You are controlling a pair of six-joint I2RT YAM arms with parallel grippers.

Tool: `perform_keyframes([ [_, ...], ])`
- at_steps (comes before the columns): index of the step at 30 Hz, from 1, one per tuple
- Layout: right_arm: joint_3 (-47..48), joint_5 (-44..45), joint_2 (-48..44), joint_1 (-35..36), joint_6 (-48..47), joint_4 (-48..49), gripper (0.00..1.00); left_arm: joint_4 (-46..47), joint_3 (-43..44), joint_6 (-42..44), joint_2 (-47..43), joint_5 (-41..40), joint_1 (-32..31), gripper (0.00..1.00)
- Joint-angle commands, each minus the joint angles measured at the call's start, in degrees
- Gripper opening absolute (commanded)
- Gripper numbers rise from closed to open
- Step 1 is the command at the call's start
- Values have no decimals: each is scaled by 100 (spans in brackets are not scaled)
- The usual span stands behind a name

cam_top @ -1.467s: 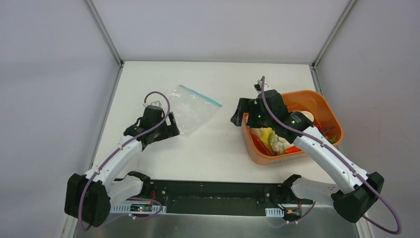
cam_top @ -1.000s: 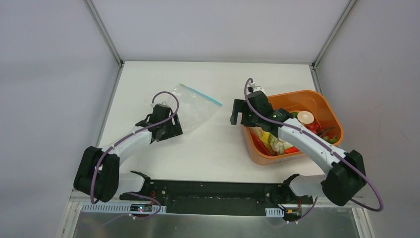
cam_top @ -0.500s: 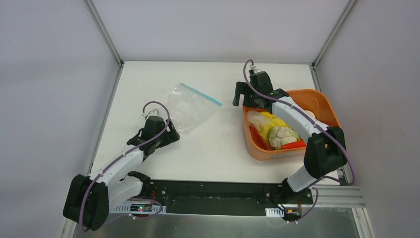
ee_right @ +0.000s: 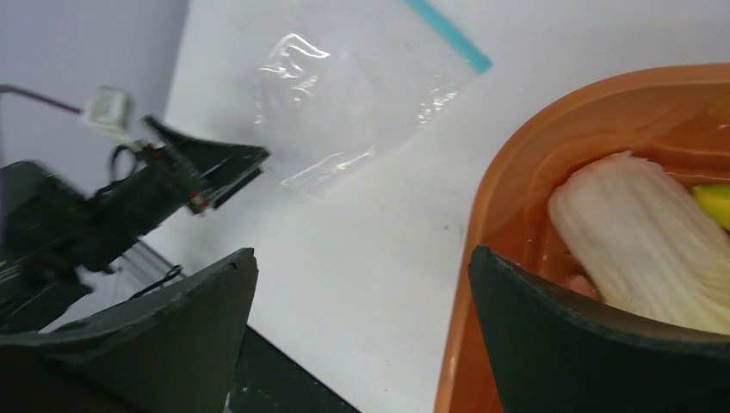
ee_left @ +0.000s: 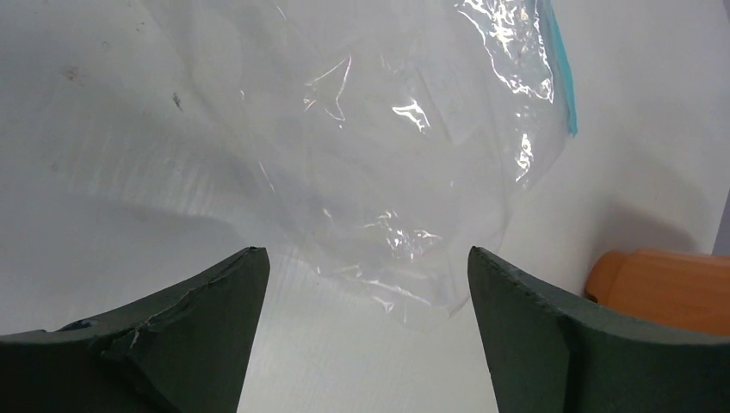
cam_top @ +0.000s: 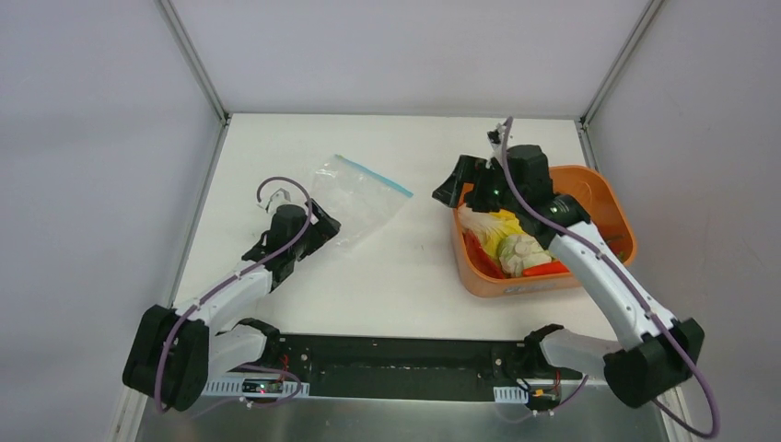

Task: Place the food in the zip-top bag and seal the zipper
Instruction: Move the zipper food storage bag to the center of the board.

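Note:
The clear zip-top bag [cam_top: 355, 201] lies flat and empty on the white table, its blue zipper [cam_top: 373, 175] along the far right edge. It also shows in the left wrist view [ee_left: 379, 155] and in the right wrist view [ee_right: 344, 103]. My left gripper [cam_top: 322, 226] is open and empty just short of the bag's near left corner. The food [cam_top: 507, 244] sits in the orange tub [cam_top: 603, 193]: a white cauliflower piece [ee_right: 646, 241], yellow and red pieces. My right gripper [cam_top: 458, 187] is open and empty above the tub's left rim.
The orange tub [ee_right: 551, 155] stands at the right of the table. Metal frame posts rise at the back corners. A black rail [cam_top: 396, 364] with the arm bases runs along the near edge. White table shows between bag and tub.
My right gripper has moved slightly back and higher over the tub's left rim. My left gripper has shifted slightly toward the bag's corner. The bag has not moved.

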Motion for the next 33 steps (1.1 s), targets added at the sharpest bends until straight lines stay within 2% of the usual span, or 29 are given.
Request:
perform_keyframes([
  [1, -500, -638, -755, 57, 686, 370, 96, 1031, 79, -686, 697, -133, -60, 85],
  [5, -676, -650, -1104, 69, 828, 306, 96, 1445, 125, -916, 1348, 83, -60, 74],
  [8, -724, -688, -1243, 73, 843, 279, 96, 1534, 65, -920, 1423, 120, -60, 62],
  [10, -758, -787, -1269, 81, 879, 301, 94, 1432, -33, -813, 1310, 41, -60, 53],
  [13, -833, -1005, -1213, 81, 978, 410, 90, 1053, -159, -519, 1001, -26, -60, 31],
  [18, -798, -1370, -981, 190, 1082, 566, 84, 444, -439, 45, 272, 157, -60, 15],
  [24, -670, -1463, -624, 486, 1098, 675, 78, -346, -611, 683, -826, 559, -60, 9],
  [27, -553, -1342, -414, 687, 1082, 627, 75, -924, -451, 988, -1332, 920, -60, 2],
  [30, -354, -1119, -127, 936, 924, 416, 72, -1705, -136, 1395, -1430, 1333, -69, 1],
  [33, -16, -402, 332, 1283, 712, -55, 67, -2329, 145, 1793, -1192, 1911, -73, 1],
])
